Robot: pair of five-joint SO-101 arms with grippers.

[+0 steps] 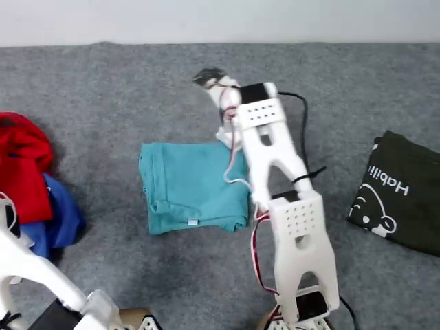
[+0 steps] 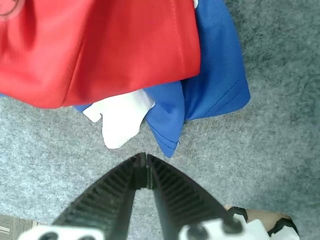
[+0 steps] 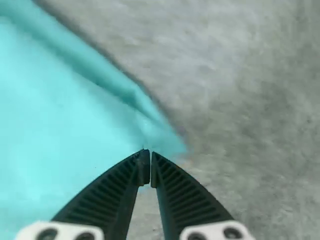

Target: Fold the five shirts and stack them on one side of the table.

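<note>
A teal shirt (image 1: 192,185), folded to a rough square, lies mid-table on the grey mat. My right gripper (image 3: 146,156) is shut, its tips just over the shirt's far right corner (image 3: 160,135); I cannot tell whether cloth is pinched. The right arm (image 1: 275,151) stretches over the shirt's right edge. At the left lies a pile: a red shirt (image 2: 100,45) on top, a blue one (image 2: 215,75) and a white one (image 2: 120,120) under it. My left gripper (image 2: 145,159) is shut and empty, just short of that pile. A folded dark green shirt (image 1: 399,192) lies at the right.
The pile's red shirt (image 1: 24,172) reaches the picture's left edge. The left arm's white links (image 1: 41,275) fill the front left corner. Bare grey mat (image 1: 124,89) runs along the back under the wall.
</note>
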